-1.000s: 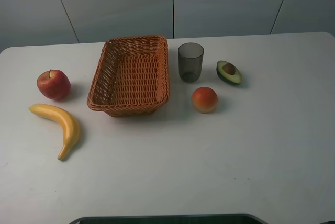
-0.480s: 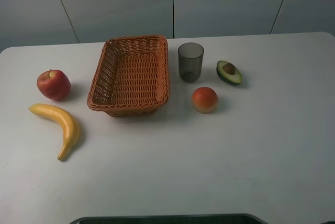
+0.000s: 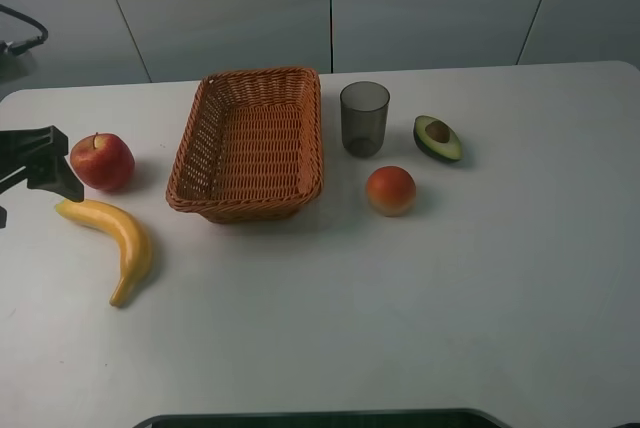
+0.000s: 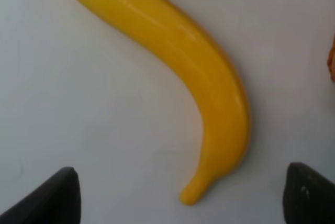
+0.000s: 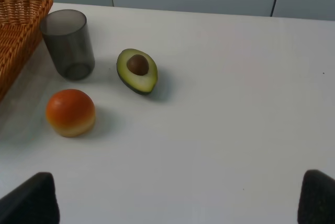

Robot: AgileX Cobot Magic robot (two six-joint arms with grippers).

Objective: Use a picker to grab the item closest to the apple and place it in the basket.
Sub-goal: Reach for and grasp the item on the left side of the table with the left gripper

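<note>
A red apple [image 3: 102, 161] sits at the table's left, with a yellow banana [image 3: 115, 233] just in front of it. The woven basket [image 3: 312, 138] stands to the apple's right. My left gripper [image 3: 63, 163] enters from the left edge, open, its tips beside the apple and above the banana's stem end. In the left wrist view the banana [image 4: 199, 77] lies ahead of the open left gripper [image 4: 180, 198], whose fingers [image 4: 52, 198] stand wide apart, touching nothing. My right gripper [image 5: 175, 198] is open and holds nothing; the exterior view does not show it.
A dark translucent cup [image 3: 364, 118], a halved avocado [image 3: 438, 138] and an orange-red round fruit [image 3: 390, 190] stand right of the basket. The right wrist view shows the same cup [image 5: 67, 43], avocado [image 5: 137, 70] and fruit [image 5: 70, 112].
The left gripper has come into the exterior view from the left edge, reaching next to the apple. No object has moved.
</note>
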